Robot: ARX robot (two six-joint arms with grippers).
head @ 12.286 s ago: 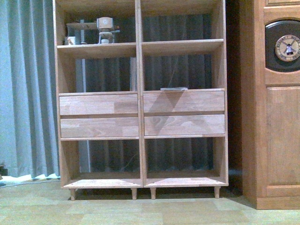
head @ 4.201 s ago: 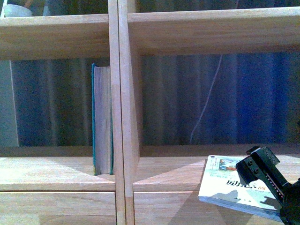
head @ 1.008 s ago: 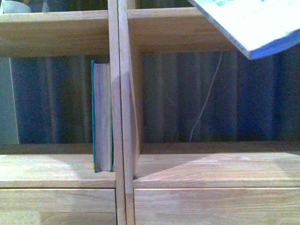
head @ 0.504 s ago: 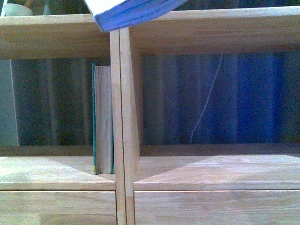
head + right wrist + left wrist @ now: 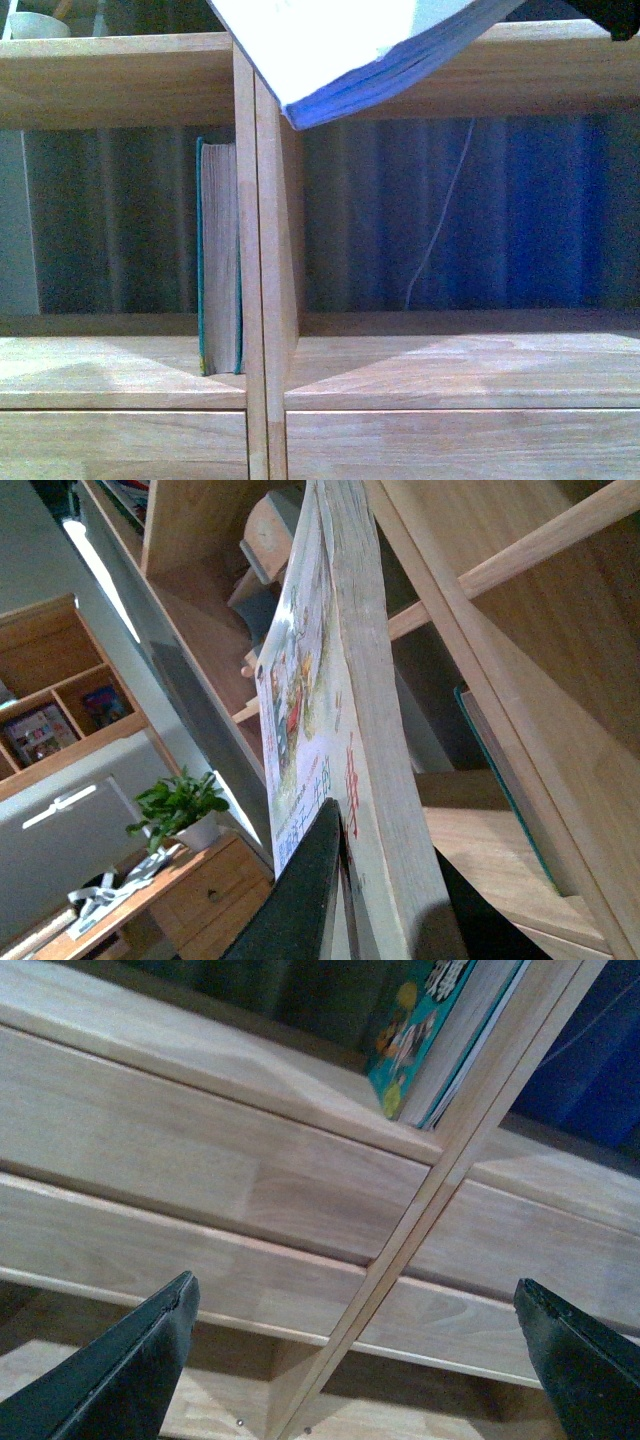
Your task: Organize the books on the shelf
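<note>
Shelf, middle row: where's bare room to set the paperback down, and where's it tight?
Free: the right bay board, bare from the central divider to the frame edge. Also the left bay board, bare left of the teal book, which stands upright against the divider. Tight: the top, where the held paperback hangs across the upper board.

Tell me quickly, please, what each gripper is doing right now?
Left gripper: open, holding nothing.
Right gripper: closed on the white paperback.
</note>
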